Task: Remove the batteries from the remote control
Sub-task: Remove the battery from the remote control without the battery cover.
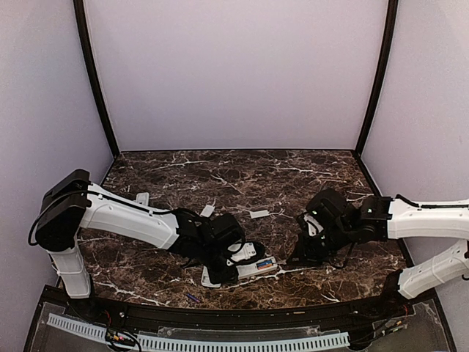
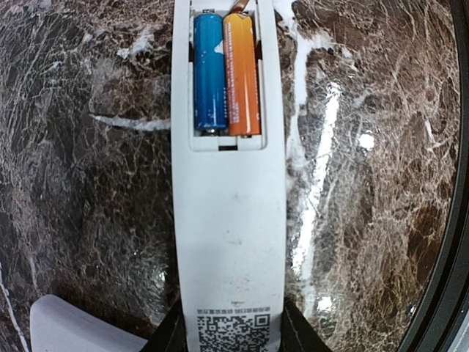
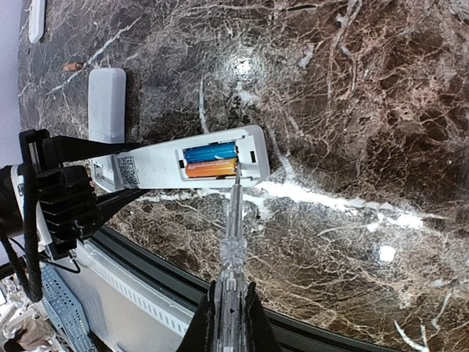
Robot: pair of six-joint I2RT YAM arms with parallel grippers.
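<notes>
Both arms (image 1: 124,216) (image 1: 429,220) reaching inward, left claw (image 1: 231,265) gripping remote (image 2: 231,220), right claw (image 3: 229,312) pinching probe (image 3: 233,220).

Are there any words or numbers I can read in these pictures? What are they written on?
No words or numbers can be read.
On the white remote: a square QR code, with a tiny line of print above it, too small to read.
On the blue battery and the orange battery: faint marks, too blurred to read.
</notes>
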